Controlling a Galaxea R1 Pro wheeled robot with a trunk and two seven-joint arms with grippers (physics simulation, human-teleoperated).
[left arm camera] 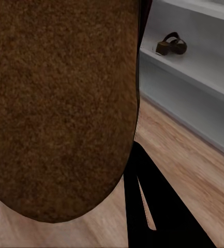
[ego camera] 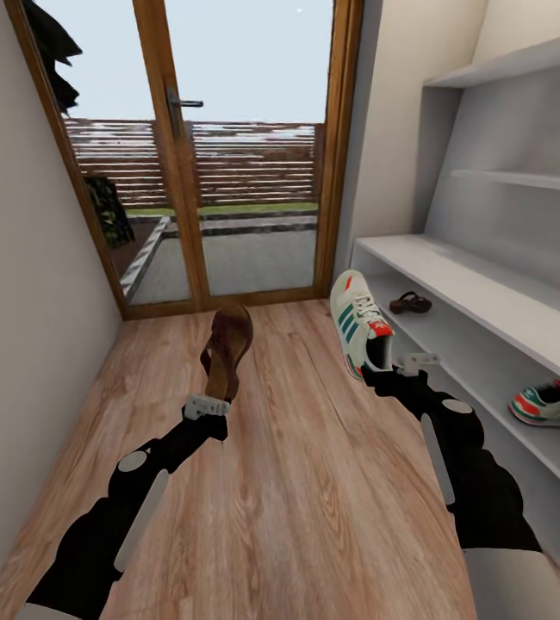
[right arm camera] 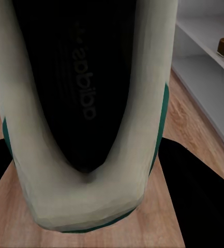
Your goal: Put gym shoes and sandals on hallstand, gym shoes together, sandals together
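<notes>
My left gripper (ego camera: 208,405): pinching a sandal (ego camera: 227,349) at its heel, toe up.
My right gripper (ego camera: 407,365): clamped on a sneaker (ego camera: 359,323), held above the floor (ego camera: 314,482).
Shoe rack (ego camera: 487,297): second sneaker (ego camera: 549,405) and second sandal (ego camera: 410,302) on its shelf.

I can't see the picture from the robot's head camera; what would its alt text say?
A robot's two black arms hold shoes up over a wood-plank corridor floor: the left gripper grips a brown sandal, the right gripper a white sneaker with green stripes. At right, a pale hallstand already holds another sandal and another sneaker on one shelf; a glass door stands ahead.
</notes>
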